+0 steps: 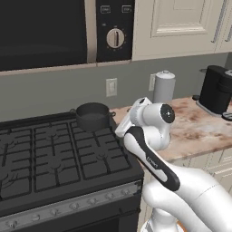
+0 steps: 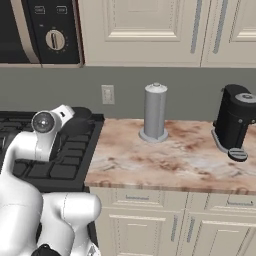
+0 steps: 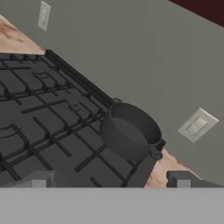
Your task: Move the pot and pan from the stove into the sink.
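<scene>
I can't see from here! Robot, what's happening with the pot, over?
Tool open, empty. Small round dark grey metal pot sits on black gas stove, back right corner. Nothing blocking it.

Home kitchen: gas stove (image 1: 54,158), marble counter (image 2: 185,160), cream cabinets (image 2: 145,30), coffee maker (image 2: 235,122).

The white arm (image 2: 35,150) rises from the lower left, its elbow joint over the right edge of the black stove (image 2: 60,167). Just behind the arm's upper link, the dark pot (image 2: 80,120) sits at the stove's back right corner, partly hidden. To the right, a marbled brown counter (image 2: 165,160) carries a grey paper towel holder (image 2: 155,112), standing upright near the wall, and a black coffee machine (image 2: 235,122) well apart at the far right. A wall outlet (image 2: 107,94) sits left of the holder. Cream cabinets (image 2: 150,30) hang above; a microwave's dial (image 2: 55,40) shows upper left. 2 cabinet doors (image 2: 170,225) face out below the counter.
</scene>
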Motion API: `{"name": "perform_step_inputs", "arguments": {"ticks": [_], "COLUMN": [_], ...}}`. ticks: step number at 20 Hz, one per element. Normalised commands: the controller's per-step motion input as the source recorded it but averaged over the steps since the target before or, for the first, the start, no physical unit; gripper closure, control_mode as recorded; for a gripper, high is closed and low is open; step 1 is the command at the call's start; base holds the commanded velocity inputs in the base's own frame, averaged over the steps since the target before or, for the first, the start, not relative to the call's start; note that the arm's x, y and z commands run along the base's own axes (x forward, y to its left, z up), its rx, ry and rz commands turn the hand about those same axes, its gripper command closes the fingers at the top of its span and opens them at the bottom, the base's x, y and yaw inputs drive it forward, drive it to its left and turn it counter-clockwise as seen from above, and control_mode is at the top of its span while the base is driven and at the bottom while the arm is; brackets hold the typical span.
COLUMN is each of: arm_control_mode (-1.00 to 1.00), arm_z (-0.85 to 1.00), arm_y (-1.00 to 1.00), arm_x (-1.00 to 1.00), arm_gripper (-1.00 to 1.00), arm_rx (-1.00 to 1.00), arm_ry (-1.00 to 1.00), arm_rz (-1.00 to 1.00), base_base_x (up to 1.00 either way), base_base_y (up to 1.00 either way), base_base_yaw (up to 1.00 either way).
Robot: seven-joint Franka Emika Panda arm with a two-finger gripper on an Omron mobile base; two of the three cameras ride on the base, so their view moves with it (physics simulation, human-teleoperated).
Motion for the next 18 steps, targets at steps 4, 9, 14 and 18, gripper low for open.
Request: {"name": "perform_step_inputs", "arguments": {"ticks": [4, 9, 14, 18], "arm_control_mode": [-1.00, -1.00, -1.00, -1.00], "arm_z": [-0.07, -0.02, -0.06, -0.08], "arm_y": [0.06, 0.04, 0.01, 0.07], "arm_x": [0.00, 0.00, 0.03, 0.19], "arm_gripper": [-1.00, -1.00, -1.00, -1.00], "arm_rx": [-0.07, -0.04, -0.01, -0.06], "arm_ry": [0.05, 0.01, 0.00, 0.00], "arm_rz": [0.00, 0.00, 0.00, 0.00], "base_base_x": [0.00, 0.00, 0.00, 0.00], "base_base_y": [0.00, 0.00, 0.00, 0.00], "base_base_yaw": [0.00, 0.00, 0.00, 0.00]}}
